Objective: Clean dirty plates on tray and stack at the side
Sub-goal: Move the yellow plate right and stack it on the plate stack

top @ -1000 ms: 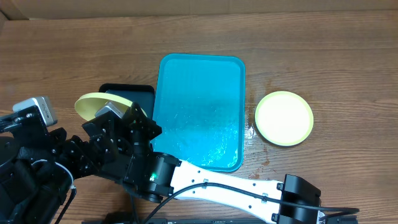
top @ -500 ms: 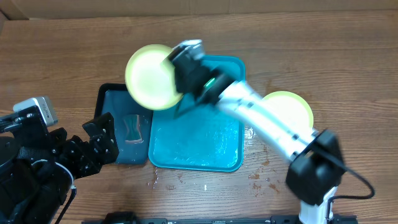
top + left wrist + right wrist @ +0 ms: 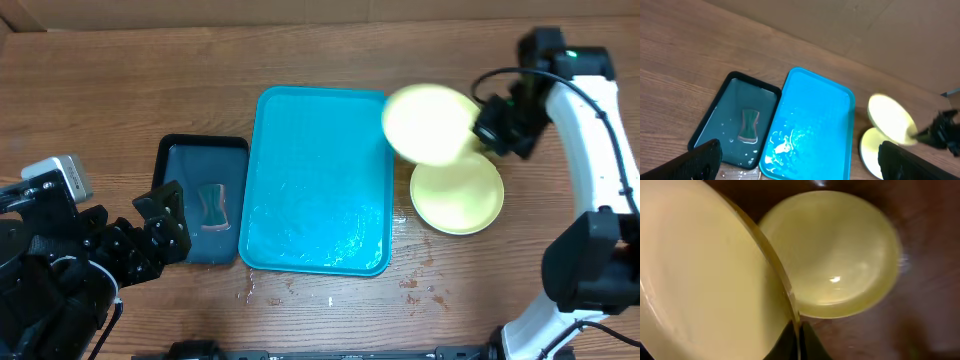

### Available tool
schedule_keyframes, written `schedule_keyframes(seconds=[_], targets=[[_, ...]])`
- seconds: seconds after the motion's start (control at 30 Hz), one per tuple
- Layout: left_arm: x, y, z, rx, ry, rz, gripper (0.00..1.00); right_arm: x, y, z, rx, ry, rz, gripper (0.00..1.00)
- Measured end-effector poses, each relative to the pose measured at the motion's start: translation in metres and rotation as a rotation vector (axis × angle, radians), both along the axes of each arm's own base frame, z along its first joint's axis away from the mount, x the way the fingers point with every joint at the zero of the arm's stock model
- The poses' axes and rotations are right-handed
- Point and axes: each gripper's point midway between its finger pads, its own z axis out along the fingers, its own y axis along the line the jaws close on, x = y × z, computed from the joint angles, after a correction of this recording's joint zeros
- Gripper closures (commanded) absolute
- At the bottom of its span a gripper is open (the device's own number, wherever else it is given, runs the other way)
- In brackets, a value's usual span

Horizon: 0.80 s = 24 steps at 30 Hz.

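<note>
The right gripper pinches a yellow-green plate by its rim above the second plate, beside the wet turquoise tray. The black tray holds a sponge. The left gripper is spread wide.

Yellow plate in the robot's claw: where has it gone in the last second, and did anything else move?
The right gripper, shut on the yellow-green plate, swung it from over the black tray, across the turquoise tray, to the right, where it hangs tilted above the second plate. The left gripper stayed open in place; both trays, the sponge and the second plate did not move.
</note>
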Motion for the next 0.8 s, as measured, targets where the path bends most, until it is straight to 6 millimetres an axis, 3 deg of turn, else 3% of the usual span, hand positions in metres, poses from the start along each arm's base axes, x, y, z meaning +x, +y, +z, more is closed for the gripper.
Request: schedule_keyframes(seconds=[0.13, 0.3, 0.4, 0.53, 0.57, 0.63, 0.67, 0.8], targets=[[0.0, 0.0, 0.0, 0.0, 0.0, 0.0, 0.0, -0.025, -0.025, -0.034, -0.092, 0.105, -0.019, 0.96], [0.0, 0.0, 0.0, -0.001, 0.0, -0.001, 0.0, -0.054, -0.031, -0.072, -0.12, 0.198, -0.013, 0.96], [0.0, -0.001, 0.0, -0.002, 0.0, -0.003, 0.0, -0.066, -0.03, -0.084, -0.117, 0.233, -0.009, 0.96], [0.0, -0.001, 0.0, -0.002, 0.0, -0.003, 0.0, -0.067, -0.03, -0.09, -0.117, 0.232, -0.01, 0.96], [0.0, -0.001, 0.0, -0.002, 0.0, -0.003, 0.0, -0.066, -0.03, -0.09, -0.118, 0.228, -0.01, 0.93], [0.0, -0.001, 0.0, -0.002, 0.0, -0.003, 0.0, -0.068, -0.031, -0.09, -0.118, 0.234, -0.012, 0.7], [0.0, -0.001, 0.0, -0.002, 0.0, -0.003, 0.0, -0.071, -0.032, -0.089, -0.123, 0.247, -0.017, 0.52], [0.0, -0.001, 0.0, -0.002, 0.0, -0.003, 0.0, -0.076, -0.04, -0.089, -0.142, 0.268, -0.021, 0.46]])
